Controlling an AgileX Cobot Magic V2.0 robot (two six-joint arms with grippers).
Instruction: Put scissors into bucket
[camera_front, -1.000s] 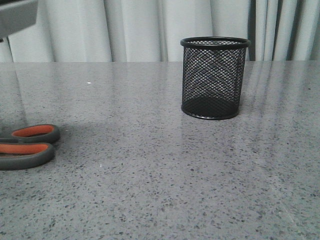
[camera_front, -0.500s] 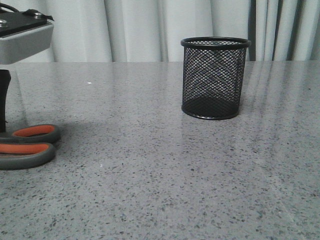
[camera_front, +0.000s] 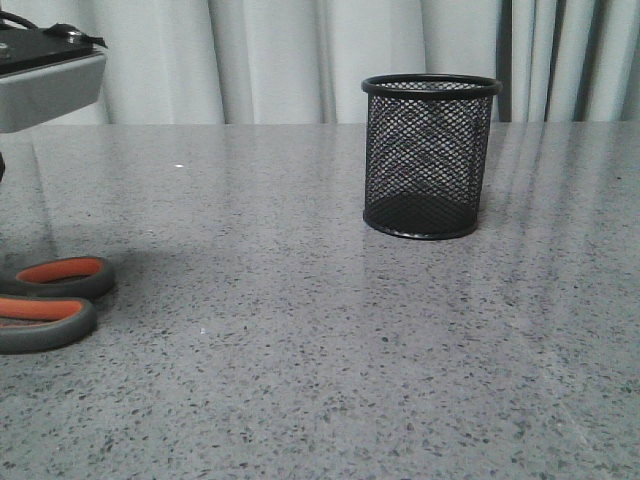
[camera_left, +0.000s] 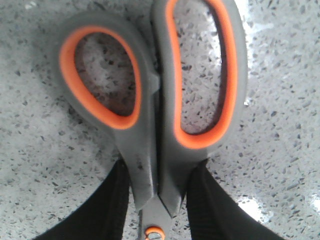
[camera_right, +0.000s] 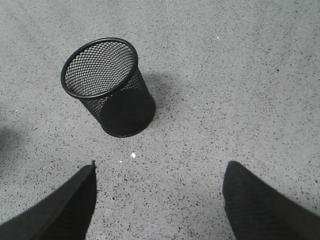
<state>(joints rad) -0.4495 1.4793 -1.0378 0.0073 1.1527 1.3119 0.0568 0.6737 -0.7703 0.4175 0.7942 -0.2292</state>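
The grasp step was judged in hand: the scissors (camera_left: 155, 115) were pinched at the neck between the left claw's (camera_left: 159, 200) fingers (camera_left: 107, 210), flat on the table (camera_front: 330, 340). A lift to the bucket (camera_front: 430, 155) (well apart, upright) was needed next. The right claw (camera_right: 160, 200) was spread, empty.

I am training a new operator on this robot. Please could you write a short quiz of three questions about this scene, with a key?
1. True or false: the scissors are already inside the bucket.
2. Which gripper has its fingers on either side of the scissors' neck?
A. left gripper
B. right gripper
C. neither
3. Fill in: the bucket stands ______ on the table.

Key:
1. False. The scissors lie flat on the table at the left edge of the front view, and the bucket is empty.
2. A. The right gripper hangs open near the bucket, holding nothing.
3. Upright.
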